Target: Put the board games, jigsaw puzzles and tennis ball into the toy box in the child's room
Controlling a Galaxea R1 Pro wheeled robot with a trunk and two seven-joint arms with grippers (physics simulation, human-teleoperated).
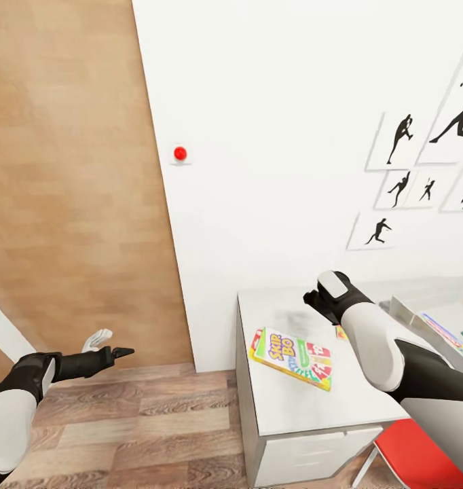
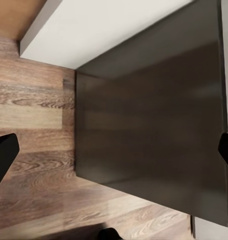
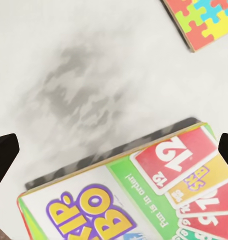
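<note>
Two grippers spread wide and empty: my right gripper hangs over the Skip-Bo box lying flat near the desk corner, a jigsaw puzzle just beyond, while my left gripper hovers above the floor. I worry that a shallow descent could shove the box off the desk edge.

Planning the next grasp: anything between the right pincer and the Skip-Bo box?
Nothing visible. The right pincer hangs open over the Skip-Bo box, bare table around it. A jigsaw puzzle lies apart, off to the side.
</note>
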